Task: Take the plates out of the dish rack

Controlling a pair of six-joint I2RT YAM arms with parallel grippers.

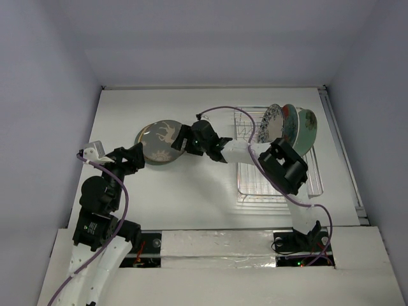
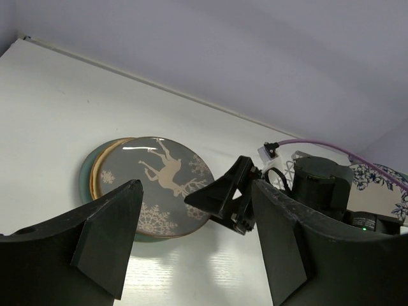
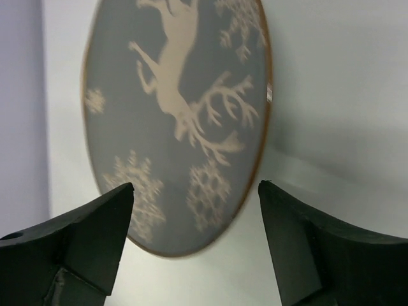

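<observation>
A grey plate with a deer and snowflakes [image 1: 158,140] lies on top of a flat stack on the table, left of centre. In the left wrist view [image 2: 153,185] a tan plate [image 2: 97,171] and a teal plate [image 2: 85,182] show under it. My right gripper [image 1: 182,141] is open at the stack's right edge, its jaws wide and empty in front of the deer plate [image 3: 178,115]. My left gripper [image 1: 135,155] is open and empty just left of the stack. The wire dish rack [image 1: 280,194] at right holds three upright plates: blue-patterned white [image 1: 273,122], green [image 1: 290,122], pale green with red rim [image 1: 308,131].
The right arm [image 1: 280,166] reaches over the front of the rack. Its purple cable [image 1: 223,109] arcs above the table between rack and stack. Walls enclose the table at the back and at both sides.
</observation>
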